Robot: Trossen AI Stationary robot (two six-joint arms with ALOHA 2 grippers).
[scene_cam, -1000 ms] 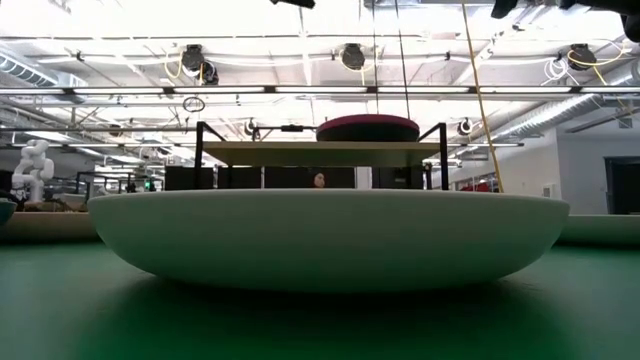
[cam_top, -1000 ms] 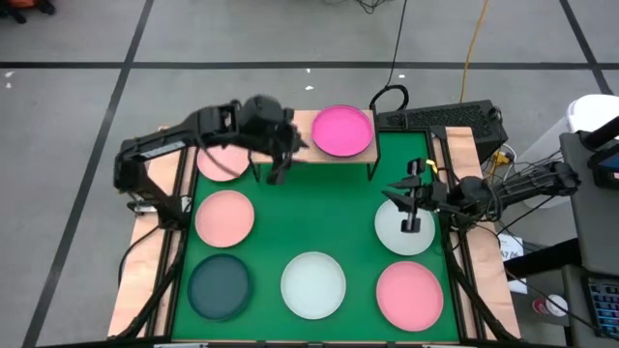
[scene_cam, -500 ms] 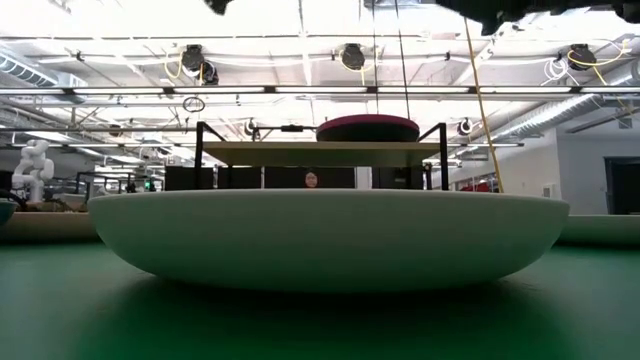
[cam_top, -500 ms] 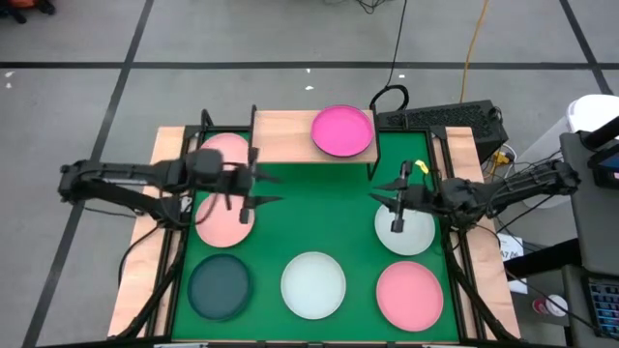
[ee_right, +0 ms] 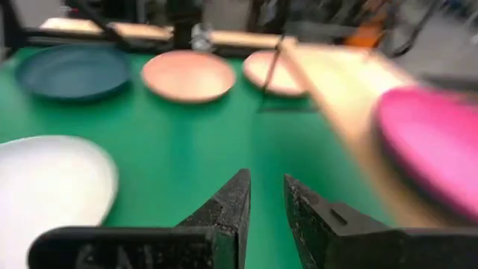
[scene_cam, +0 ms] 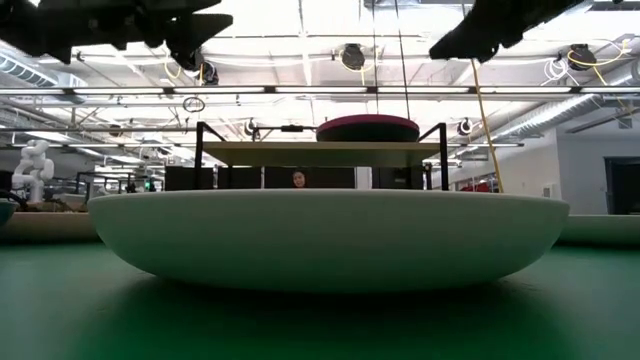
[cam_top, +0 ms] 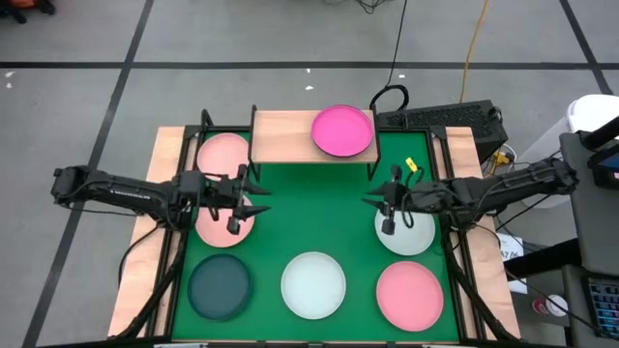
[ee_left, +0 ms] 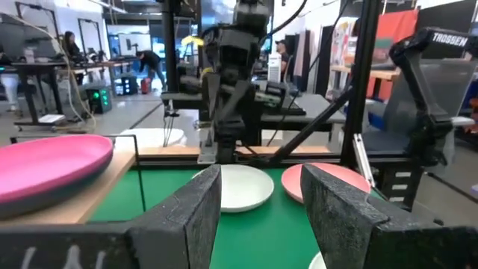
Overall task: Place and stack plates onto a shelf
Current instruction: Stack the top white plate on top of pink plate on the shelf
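Left end effector [cam_top: 235,200] spread, empty, over pink plate [cam_top: 215,223]; shelf [cam_top: 290,137] near.

Both arms reach inward above the bench, facing each other; left tool [cam_top: 235,201] gapes empty, right tool [cam_top: 385,205] stands narrowly parted, empty.

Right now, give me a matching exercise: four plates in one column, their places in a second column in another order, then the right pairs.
Plates:
1. magenta plate
2. dark teal plate
3. light pink plate
4. whitish plate

Places:
A. on the green mat, under the left gripper
B. on the mat's near left corner
C. on the shelf
D. on the mat, under the right gripper

Pairs: 1-C, 2-B, 3-A, 4-D
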